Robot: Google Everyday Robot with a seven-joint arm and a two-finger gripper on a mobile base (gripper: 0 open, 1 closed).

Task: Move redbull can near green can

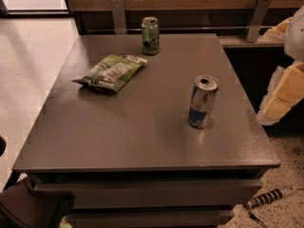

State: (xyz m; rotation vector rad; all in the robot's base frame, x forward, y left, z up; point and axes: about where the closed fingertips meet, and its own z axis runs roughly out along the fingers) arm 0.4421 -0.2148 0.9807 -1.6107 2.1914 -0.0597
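If pincer [284, 93] rightmost, redbull can [203, 102] apart

Shiny and dull surfaces

The redbull can [203, 102] and the green can [150, 35] are shiny metal. The snack bag [110, 71] is crinkly and a bit glossy. The table [118, 137] top is matt and slightly grainy. The gripper is at the right edge.

Over at three o'clock, right on the frame's edge, there's the robot's arm [298, 30]: a rounded white shell up top. Just below it sits the gripper [286, 93], blocky, pale cream-yellow faces, whitish along the edges.
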